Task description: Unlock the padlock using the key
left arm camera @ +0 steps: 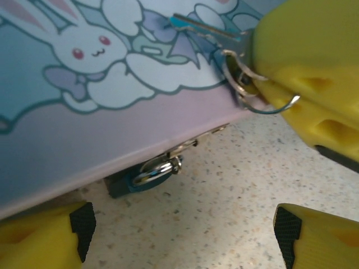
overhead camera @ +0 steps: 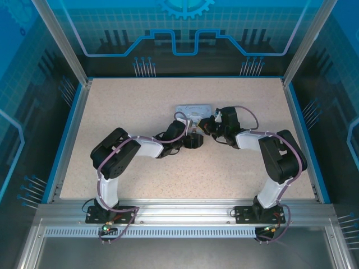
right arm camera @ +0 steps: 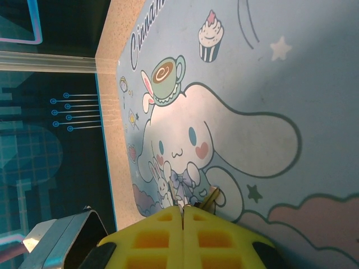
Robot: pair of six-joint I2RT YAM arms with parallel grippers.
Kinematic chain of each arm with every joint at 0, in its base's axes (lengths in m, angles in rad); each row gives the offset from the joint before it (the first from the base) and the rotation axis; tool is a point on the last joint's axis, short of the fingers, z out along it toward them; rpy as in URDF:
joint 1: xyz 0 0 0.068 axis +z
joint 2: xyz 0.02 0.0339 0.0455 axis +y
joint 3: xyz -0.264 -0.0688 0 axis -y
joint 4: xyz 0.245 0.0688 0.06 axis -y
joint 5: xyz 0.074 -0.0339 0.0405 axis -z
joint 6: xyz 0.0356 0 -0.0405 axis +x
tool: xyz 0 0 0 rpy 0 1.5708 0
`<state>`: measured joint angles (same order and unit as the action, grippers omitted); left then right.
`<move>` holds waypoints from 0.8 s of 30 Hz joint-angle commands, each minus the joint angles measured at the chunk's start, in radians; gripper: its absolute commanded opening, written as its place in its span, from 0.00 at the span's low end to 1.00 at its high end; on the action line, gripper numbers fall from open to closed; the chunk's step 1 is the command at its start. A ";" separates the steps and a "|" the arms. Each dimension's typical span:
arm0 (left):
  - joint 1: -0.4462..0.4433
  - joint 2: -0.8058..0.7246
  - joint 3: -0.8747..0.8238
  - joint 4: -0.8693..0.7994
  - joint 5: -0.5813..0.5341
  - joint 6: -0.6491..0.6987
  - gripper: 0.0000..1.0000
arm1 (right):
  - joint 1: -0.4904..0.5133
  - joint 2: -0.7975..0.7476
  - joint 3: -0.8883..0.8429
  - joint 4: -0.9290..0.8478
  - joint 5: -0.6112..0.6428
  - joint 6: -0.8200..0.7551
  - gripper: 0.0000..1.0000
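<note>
Right fingers (right arm camera: 151, 241) are pressed together, pinching the key (left arm camera: 208, 29), with its ring (left arm camera: 268, 106) dangling just below. The blade's long axis runs almost flat over the tin (left arm camera: 112, 129) lid, pointing away from those fingers across the bunny print. Left fingers (left arm camera: 33, 241) are spread wide over the bench (left arm camera: 224, 196), right in front of the padlock (left arm camera: 132, 180). It's tucked under the tin's front edge, lying along it, shackle hooked at the clasp.

we read one bit of cursive lettering, "cinnam", cut off at the top edge of the right wrist frame, printed on the pale blue tin (right arm camera: 263, 84); nothing else is legible.
</note>
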<state>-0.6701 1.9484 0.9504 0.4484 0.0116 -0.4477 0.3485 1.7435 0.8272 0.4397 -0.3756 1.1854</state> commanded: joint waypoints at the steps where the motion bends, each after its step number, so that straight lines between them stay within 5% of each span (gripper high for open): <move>1: -0.004 -0.004 0.034 -0.046 -0.078 0.089 0.85 | 0.009 0.024 0.021 0.001 -0.008 0.001 0.00; 24: 0.006 0.098 0.090 0.238 0.149 -0.133 0.84 | -0.003 0.052 0.016 -0.009 -0.012 0.002 0.00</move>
<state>-0.6674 2.0312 1.0256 0.5404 0.0910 -0.4763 0.3386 1.7634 0.8436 0.4725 -0.3729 1.1854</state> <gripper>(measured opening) 0.844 0.049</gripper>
